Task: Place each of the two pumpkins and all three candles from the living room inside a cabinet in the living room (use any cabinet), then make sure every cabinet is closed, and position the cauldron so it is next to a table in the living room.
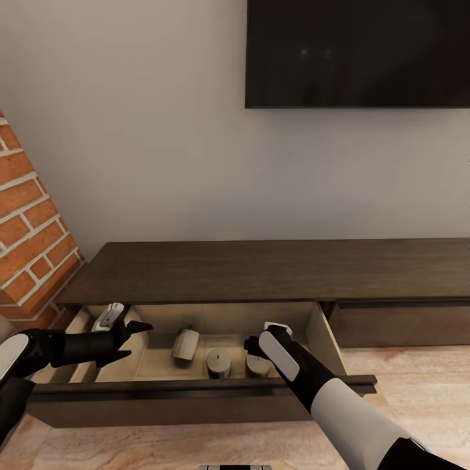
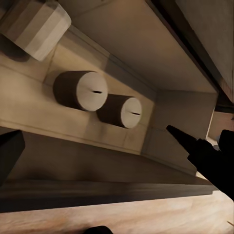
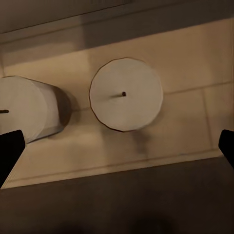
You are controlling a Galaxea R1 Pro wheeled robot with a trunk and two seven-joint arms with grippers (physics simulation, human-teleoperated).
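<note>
Cabinet against wall under TV, brick fireplace at left; pull-out drawer open. Three candles inside drawer: one tipped on its side, two upright close together near drawer front. Right wrist view looking straight down on upright candle, wick dot visible, second one just beside. Left wrist view: same pair plus toppled one. Left gripper released, fingers spread, empty, over drawer's left part. Right gripper released too, dark fingertips wide apart either side of candle, holding nothing. No pumpkins or cauldron in sight. Candles likely light, rigid, smooth-sided, prone to rolling when on side; best pinched across the round body, mid-height. Candle part looks done; drawer not yet shut, probably a push on its front edge
</note>
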